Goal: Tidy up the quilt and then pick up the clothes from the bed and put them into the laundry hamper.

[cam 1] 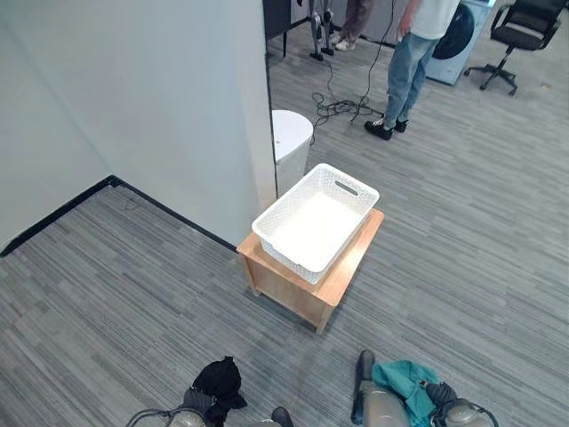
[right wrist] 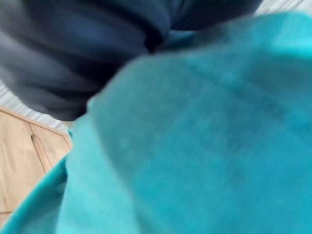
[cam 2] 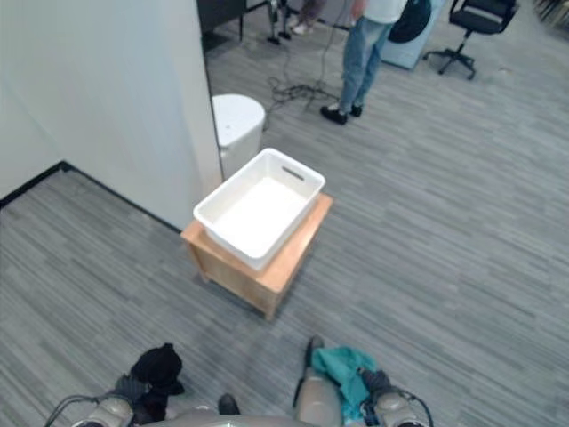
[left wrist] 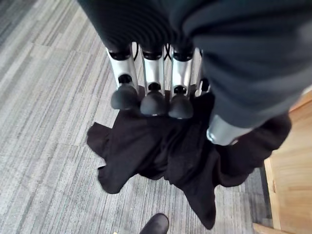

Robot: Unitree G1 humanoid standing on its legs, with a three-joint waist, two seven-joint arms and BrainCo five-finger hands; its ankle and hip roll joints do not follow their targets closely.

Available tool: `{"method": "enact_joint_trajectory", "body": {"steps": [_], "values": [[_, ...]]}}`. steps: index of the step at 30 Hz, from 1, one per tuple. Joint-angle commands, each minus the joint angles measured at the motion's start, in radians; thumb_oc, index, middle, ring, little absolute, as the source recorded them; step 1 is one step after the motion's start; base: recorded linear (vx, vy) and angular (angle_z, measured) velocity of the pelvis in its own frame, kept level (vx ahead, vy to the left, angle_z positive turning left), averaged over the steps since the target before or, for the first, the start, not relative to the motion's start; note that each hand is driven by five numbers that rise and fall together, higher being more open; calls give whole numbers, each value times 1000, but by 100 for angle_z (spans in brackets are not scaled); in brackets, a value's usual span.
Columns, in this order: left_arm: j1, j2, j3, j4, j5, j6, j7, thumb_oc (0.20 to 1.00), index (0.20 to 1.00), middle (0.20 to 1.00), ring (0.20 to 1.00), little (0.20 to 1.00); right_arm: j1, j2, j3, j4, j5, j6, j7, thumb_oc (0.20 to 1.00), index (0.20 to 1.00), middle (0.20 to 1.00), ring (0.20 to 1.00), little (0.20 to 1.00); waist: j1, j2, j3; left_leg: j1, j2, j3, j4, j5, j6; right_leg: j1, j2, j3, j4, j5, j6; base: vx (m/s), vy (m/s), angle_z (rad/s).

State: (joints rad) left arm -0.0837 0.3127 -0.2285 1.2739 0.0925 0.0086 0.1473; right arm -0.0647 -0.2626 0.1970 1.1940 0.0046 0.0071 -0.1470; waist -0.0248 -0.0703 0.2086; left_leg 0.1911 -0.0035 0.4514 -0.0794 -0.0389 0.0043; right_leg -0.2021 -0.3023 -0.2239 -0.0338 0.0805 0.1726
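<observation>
Black garment (left wrist: 161,156) hangs clenched in left hand (left wrist: 153,83); teal garment (cam 1: 404,381) drapes right hand (cam 1: 442,396), grip unclear; white hamper (cam 1: 316,221) sits ahead.

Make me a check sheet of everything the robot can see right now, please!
Surface: grey carpet floor.
Job's things: empty white hamper on a wooden cabinet; black garment in the left hand; teal garment on the right hand.
Clutter: white bin behind the hamper.
Hands: left fingers curled on the black cloth; right fingers hidden.
Cables: black cable near a person.
Surroundings: white wall, office chair.
</observation>
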Motion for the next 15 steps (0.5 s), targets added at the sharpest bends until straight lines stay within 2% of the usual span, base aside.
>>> {"method": "enact_joint_trajectory", "body": {"steps": [1,2,3,4,6,7,8,9,10,11,12,13,14,15], "values": [[-20,-12,12,18,39,-28,11,200,200,200,200,200,-14,-33,-14,6,25,4,3,200,200,200,200,200,-45,26,32,45,212,-31,26,-30,-126,77,-39,66,37,2,57,780,-878,28],[0,-13,23,32,40,-31,10,200,200,200,200,200,-6,-37,-9,11,13,3,9,200,200,200,200,200,-47,30,30,83,235,-41,32,-33,-143,72,-32,100,68,-7,63,634,-760,27],[7,-12,22,38,38,-33,13,200,200,200,200,200,-7,-40,-8,12,8,4,11,200,200,200,200,200,-44,30,24,82,246,-48,47,-29,-149,77,-25,101,80,-11,65,551,-762,-8],[23,-21,31,42,20,-38,19,200,200,200,200,200,-17,-53,12,13,-16,-1,13,200,200,200,200,200,-42,55,23,58,305,-65,102,54,-176,80,19,89,110,-33,48,343,-581,-22],[26,-26,37,28,-16,-41,29,200,200,200,200,200,-20,-66,42,-12,-34,-15,7,200,200,200,200,200,-25,65,46,-34,390,-93,274,184,-168,121,65,48,128,-85,-7,256,-588,-5],[26,-29,33,19,-21,-37,31,200,200,200,200,200,-17,-70,46,-18,-36,-12,6,200,200,200,200,200,-28,61,55,-70,412,-90,358,188,-162,163,72,17,129,-119,-22,203,-559,48],[22,-32,28,5,-23,-38,32,200,200,200,200,200,-21,-80,64,-28,-46,-14,6,200,200,200,200,200,-11,42,71,-109,400,-55,414,170,-137,204,79,-26,111,-136,-45,198,-418,67],[22,-32,28,-2,-26,-36,33,200,200,200,200,200,-27,-84,75,-31,-51,-10,6,200,200,200,200,200,-5,31,79,-142,368,-50,439,127,-129,228,84,-37,99,-140,-50,164,-397,90],[19,-39,26,-17,-28,-43,30,200,200,200,200,200,-42,-85,92,-39,-58,-12,8,200,200,200,200,200,11,17,87,-208,256,-59,437,18,-91,250,90,-46,85,-153,-51,219,-278,73],[21,-53,27,-21,-34,-50,24,200,200,200,200,200,-56,-87,91,-49,-60,-18,10,200,200,200,200,200,23,21,78,-269,174,1,365,-17,-92,277,110,-69,87,-173,-45,178,-190,55],[22,-53,27,-21,-34,-50,24,200,200,200,200,200,-55,-88,91,-49,-60,-18,10,200,200,200,200,200,22,20,77,-267,170,1,360,-16,-90,277,107,-70,87,-173,-44,194,-101,29],[33,-56,39,-13,-35,-44,24,200,200,200,200,200,-55,-98,86,-47,-86,-17,4,200,200,200,200,200,23,35,66,-260,171,84,283,10,-104,285,134,-88,98,-192,-36,148,-40,45],[34,-62,30,-17,-32,-44,20,200,200,200,200,200,-58,-98,77,-54,-82,-21,2,200,200,200,200,200,18,43,57,-223,185,171,218,25,-106,294,130,-121,115,-206,-20,210,-29,72],[35,-59,33,-19,-28,-37,14,200,200,200,200,200,-60,-96,75,-74,-79,-20,3,200,200,200,200,200,16,49,39,-186,172,204,156,24,-79,289,130,-159,159,-208,-7,185,-14,84]]}}
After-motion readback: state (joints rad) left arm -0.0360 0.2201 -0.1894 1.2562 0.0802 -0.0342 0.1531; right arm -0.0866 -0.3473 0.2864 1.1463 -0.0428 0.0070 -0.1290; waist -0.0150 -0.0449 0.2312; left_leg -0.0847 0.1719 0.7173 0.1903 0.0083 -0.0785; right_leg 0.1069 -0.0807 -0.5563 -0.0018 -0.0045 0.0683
